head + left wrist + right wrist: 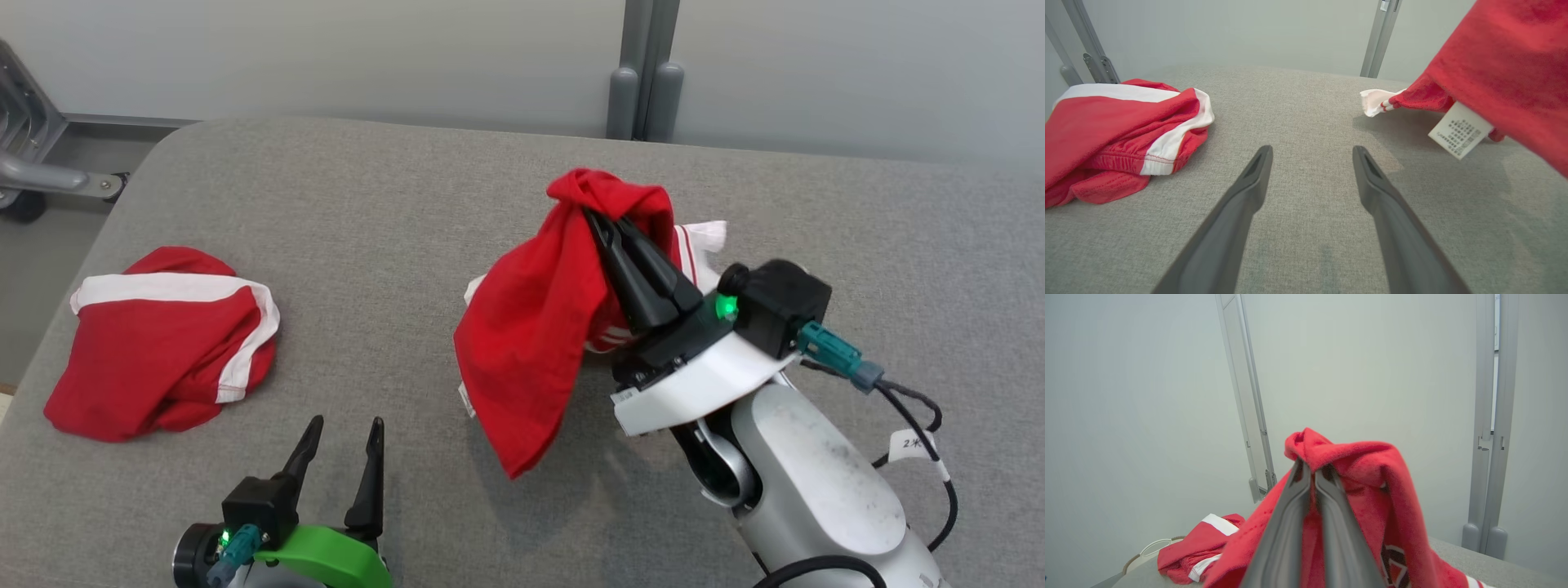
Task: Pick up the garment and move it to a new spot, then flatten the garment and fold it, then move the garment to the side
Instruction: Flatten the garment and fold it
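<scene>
Garment point(531, 327), red w/ white trim, is held bunched over the bench point(408, 204), centre-right, clamped in the right pincer point(608, 220). Soft, light, limp; prob. best gripped at hem/corners for flattening. Left pincer point(344, 423) is seen apart, empty.

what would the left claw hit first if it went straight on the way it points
Probably the grey tabletop: the left claw aims into the bare gap between the lying red garment and the hanging red garment, touching neither. How steeply it tilts down is unclear, so it might skim across.
</scene>
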You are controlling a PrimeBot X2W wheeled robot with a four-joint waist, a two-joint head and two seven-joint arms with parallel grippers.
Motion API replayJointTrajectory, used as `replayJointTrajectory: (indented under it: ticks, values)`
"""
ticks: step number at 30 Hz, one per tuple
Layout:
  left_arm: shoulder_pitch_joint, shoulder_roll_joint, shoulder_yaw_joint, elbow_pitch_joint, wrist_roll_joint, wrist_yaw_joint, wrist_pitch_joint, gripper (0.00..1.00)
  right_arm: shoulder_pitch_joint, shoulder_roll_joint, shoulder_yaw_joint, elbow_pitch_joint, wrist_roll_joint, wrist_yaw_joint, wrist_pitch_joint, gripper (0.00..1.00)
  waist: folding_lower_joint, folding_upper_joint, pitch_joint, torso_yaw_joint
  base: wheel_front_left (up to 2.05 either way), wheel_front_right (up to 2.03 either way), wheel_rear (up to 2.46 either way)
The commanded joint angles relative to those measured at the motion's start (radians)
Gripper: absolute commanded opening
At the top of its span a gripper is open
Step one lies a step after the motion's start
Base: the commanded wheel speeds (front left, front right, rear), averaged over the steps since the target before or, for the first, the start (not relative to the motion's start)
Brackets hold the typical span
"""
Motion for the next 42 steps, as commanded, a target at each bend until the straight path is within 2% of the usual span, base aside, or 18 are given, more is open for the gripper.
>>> replayJointTrajectory:
  ticks: [1, 5, 8, 10, 11, 12, 13, 14, 17, 19, 23, 26, 29, 34, 38, 42]
  values:
    - [0.000, 0.002, -0.008, 0.002, -0.013, -0.003, 0.000, 1.00, -0.036, -0.001, 0.014, -0.040, 0.033, -0.001, -0.003, 0.00, 0.0000, 0.0000, -0.009, 0.014, 0.00, 0.00, 0.00]
    - [0.015, 0.002, -0.028, 0.010, -0.017, -0.003, 0.000, 1.00, -0.073, -0.002, 0.001, -0.073, 0.069, -0.001, -0.003, 0.00, 0.0000, 0.0000, -0.018, 0.035, 0.00, 0.00, 0.00]
    - [0.019, 0.002, -0.031, 0.016, -0.020, -0.003, 0.000, 1.00, -0.072, -0.003, -0.036, -0.012, 0.051, -0.001, -0.004, 0.00, 0.0000, 0.0000, -0.018, 0.049, 0.00, 0.00, 0.00]
    - [0.024, 0.002, -0.032, 0.019, -0.023, -0.003, 0.000, 1.00, -0.052, -0.015, -0.071, 0.072, 0.033, -0.001, -0.003, 0.00, 0.0000, 0.0000, -0.018, 0.054, 0.00, 0.00, 0.00]
    - [0.027, 0.002, -0.033, 0.022, -0.022, -0.003, 0.000, 1.00, -0.041, -0.023, -0.088, 0.127, 0.023, -0.001, -0.003, 0.14, 0.0000, 0.0000, -0.018, 0.056, 0.00, 0.00, 0.00]
    - [0.027, 0.002, -0.033, 0.022, -0.022, -0.003, 0.000, 1.00, -0.041, -0.023, -0.088, 0.127, 0.023, -0.001, -0.003, 0.14, 0.0000, 0.0000, -0.018, 0.056, 0.00, 0.00, 0.00]
    - [0.029, 0.002, -0.034, 0.023, -0.022, -0.003, 0.000, 1.00, -0.032, -0.030, -0.111, 0.206, 0.009, -0.001, -0.003, 0.50, 0.0000, 0.0000, -0.018, 0.056, 0.00, 0.00, 0.00]
    - [0.030, 0.002, -0.034, 0.025, -0.022, -0.003, 0.000, 1.00, -0.036, -0.030, -0.134, 0.254, 0.000, -0.001, -0.004, 1.00, 0.0000, 0.0000, -0.017, 0.056, 0.00, 0.00, 0.00]
    - [0.028, 0.002, -0.040, 0.030, -0.020, -0.003, 0.000, 1.00, -0.034, -0.039, -0.225, 0.389, -0.041, -0.001, -0.004, 1.00, 0.0000, 0.0000, -0.017, 0.051, 0.00, 0.00, 0.00]
    - [0.028, 0.002, -0.041, 0.030, -0.019, -0.003, 0.000, 1.00, -0.020, -0.044, -0.268, 0.430, -0.086, -0.001, -0.004, 1.00, 0.0000, 0.0000, -0.019, 0.042, 0.00, 0.00, 0.00]
    - [0.028, 0.002, -0.042, 0.033, -0.016, -0.003, 0.000, 1.00, 0.014, -0.046, -0.301, 0.430, -0.122, -0.001, -0.004, 1.00, 0.0000, 0.0000, -0.028, 0.016, 0.00, 0.00, 0.00]
    - [0.033, 0.002, -0.044, 0.035, -0.019, -0.003, 0.000, 1.00, 0.041, -0.043, -0.282, 0.405, -0.135, -0.001, -0.004, 1.00, 0.0000, 0.0000, -0.036, -0.002, 0.00, 0.00, 0.00]
    - [0.035, 0.002, -0.051, 0.036, -0.023, -0.003, 0.000, 1.00, 0.069, -0.038, -0.196, 0.368, -0.125, -0.001, -0.003, 1.00, 0.0000, 0.0000, -0.042, -0.010, 0.00, 0.00, 0.00]
    - [0.028, 0.002, -0.070, 0.036, -0.030, -0.003, 0.000, 1.00, 0.075, -0.042, 0.016, 0.326, -0.093, -0.001, -0.004, 1.00, 0.0000, 0.0000, -0.038, 0.001, 0.00, 0.00, 0.00]
    - [0.024, 0.002, -0.076, 0.036, -0.041, -0.003, 0.000, 1.00, 0.049, -0.049, 0.159, 0.337, -0.072, -0.001, -0.003, 1.00, 0.0000, 0.0000, -0.029, 0.033, 0.00, 0.00, 0.00]
    - [0.025, 0.002, -0.079, 0.041, -0.044, -0.003, 0.000, 1.00, 0.021, -0.055, 0.227, 0.401, -0.067, -0.001, -0.003, 1.00, 0.0000, 0.0000, -0.019, 0.073, 0.00, 0.00, 0.00]
